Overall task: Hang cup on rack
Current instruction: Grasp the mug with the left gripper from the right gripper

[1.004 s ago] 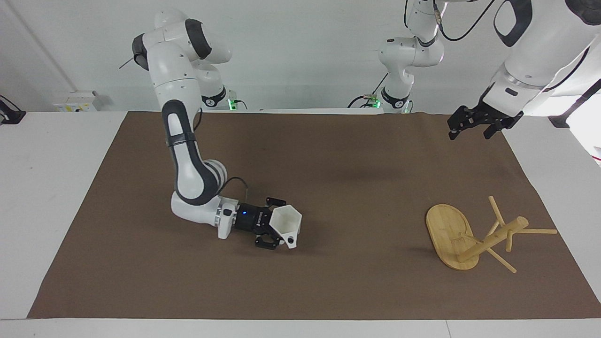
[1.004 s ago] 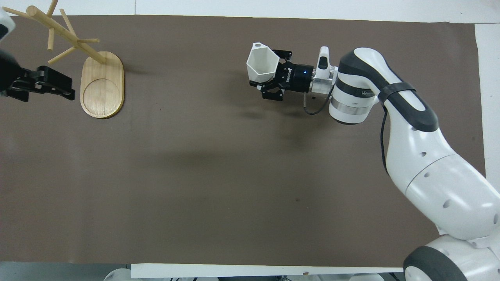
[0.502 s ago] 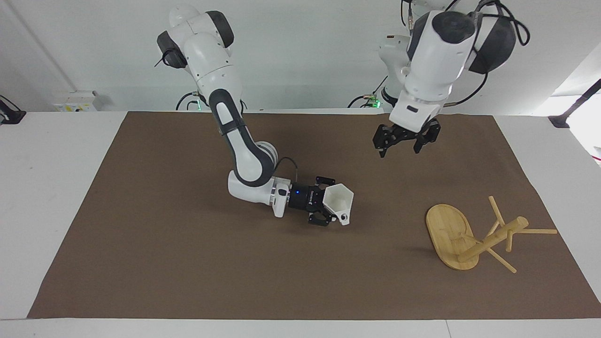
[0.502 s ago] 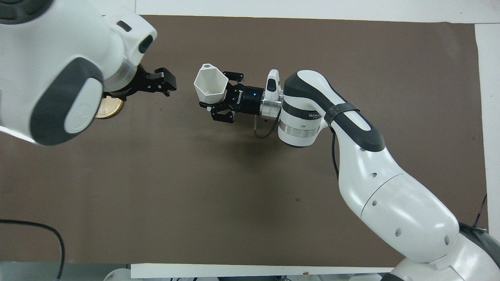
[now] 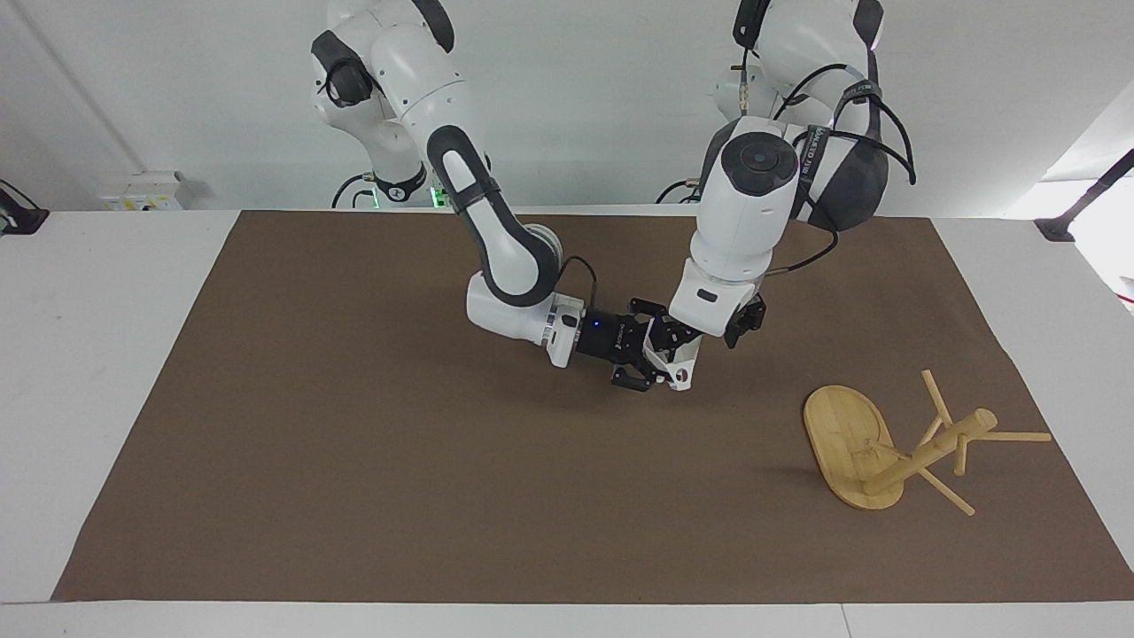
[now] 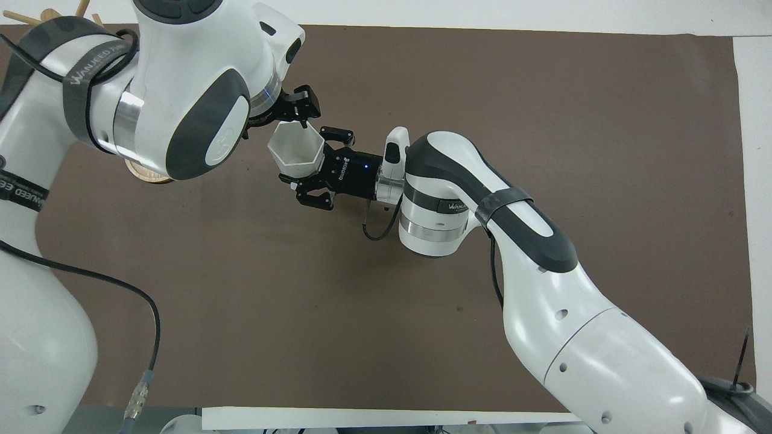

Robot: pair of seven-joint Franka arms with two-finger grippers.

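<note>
My right gripper [image 5: 657, 351] [image 6: 309, 167] is shut on the white faceted cup [image 5: 679, 377] [image 6: 294, 154], holding it upright well above the brown mat near the middle of the table. My left gripper [image 5: 710, 339] [image 6: 284, 118] has come down right against the cup and stands open, with one of its fingers [image 6: 304, 101] by the rim. It hides most of the cup in the facing view. The bamboo rack [image 5: 849, 436] stands on its oval base toward the left arm's end of the table. In the overhead view the left arm covers the rack, apart from peg tips [image 6: 35, 16].
A brown mat [image 5: 354, 461] covers most of the white table. Both arms cross over its middle. Nothing else lies on the mat besides the rack.
The right arm has carried the cup toward the left arm's end of the table. The left arm has swung in from beside the rack and lowered its open gripper onto the cup.
</note>
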